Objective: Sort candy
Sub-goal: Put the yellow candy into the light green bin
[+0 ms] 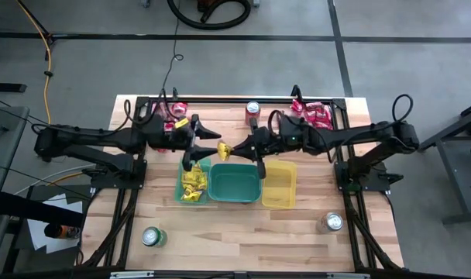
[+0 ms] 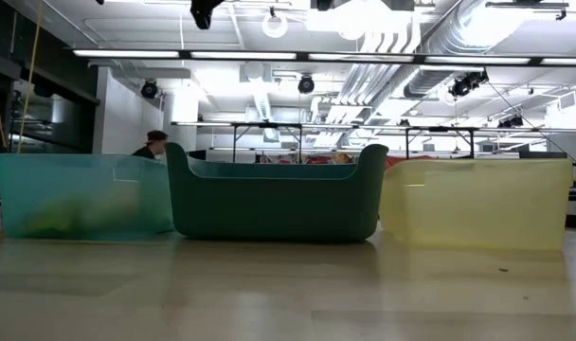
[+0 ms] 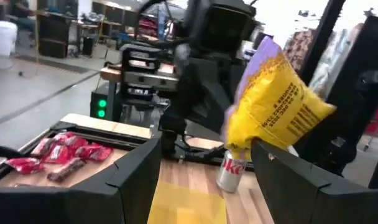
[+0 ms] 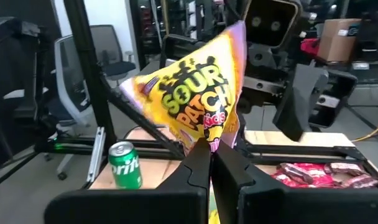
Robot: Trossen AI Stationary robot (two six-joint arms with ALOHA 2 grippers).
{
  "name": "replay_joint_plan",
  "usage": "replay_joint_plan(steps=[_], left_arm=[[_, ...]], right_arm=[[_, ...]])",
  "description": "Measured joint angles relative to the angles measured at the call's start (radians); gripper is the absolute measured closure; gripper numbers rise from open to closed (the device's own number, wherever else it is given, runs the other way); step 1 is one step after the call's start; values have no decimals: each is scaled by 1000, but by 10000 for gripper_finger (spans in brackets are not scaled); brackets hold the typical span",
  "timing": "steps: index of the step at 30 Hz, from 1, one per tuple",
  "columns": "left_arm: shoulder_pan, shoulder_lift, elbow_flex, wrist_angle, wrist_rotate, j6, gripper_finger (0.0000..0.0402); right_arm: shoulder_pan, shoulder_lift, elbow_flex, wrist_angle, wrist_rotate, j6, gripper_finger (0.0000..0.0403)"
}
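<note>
I see the right gripper (image 1: 237,150) closed tight on one yellow packet (image 1: 223,151), pinching its lower edge; in the right wrist view the packet (image 4: 198,93) stands up above the closed fingers (image 4: 198,171). It hangs in the air over the gap between the light green bin (image 1: 193,182) and the teal bin (image 1: 235,183), above their back edges.

The left gripper (image 1: 195,146) faces it from just beside, fingers partly open and holding nothing. In the left wrist view the packet (image 3: 273,102) sits ahead of the fingertips (image 3: 282,165), apart from them.

More yellow packets (image 1: 192,184) lie in the light green bin. The teal bin and the yellow bin (image 1: 280,184) show no candy that I can make out. Red packets lie in two piles on the bench (image 1: 243,232) at its far edge: one pile (image 1: 312,114) behind the right arm, one (image 1: 173,116) behind the left.

Cans: one red can (image 1: 253,110) at the far edge, one green can (image 1: 151,236) at near left, one silver can (image 1: 333,222) at near right.
</note>
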Motion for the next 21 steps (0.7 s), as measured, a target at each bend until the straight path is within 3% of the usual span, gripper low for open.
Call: replay_joint_plan(steps=[12,17,21], left_arm=[[-57,0,0,6,48,81,165],[-57,6,0,5,-30,121,165],[-53,16,0,53,-30,124,165]], right_arm=[[-18,0,0,-8,-4,10,403],[-15,0,0,-1,-12,31,403],[-16,0,0,-1,-11,37,403]])
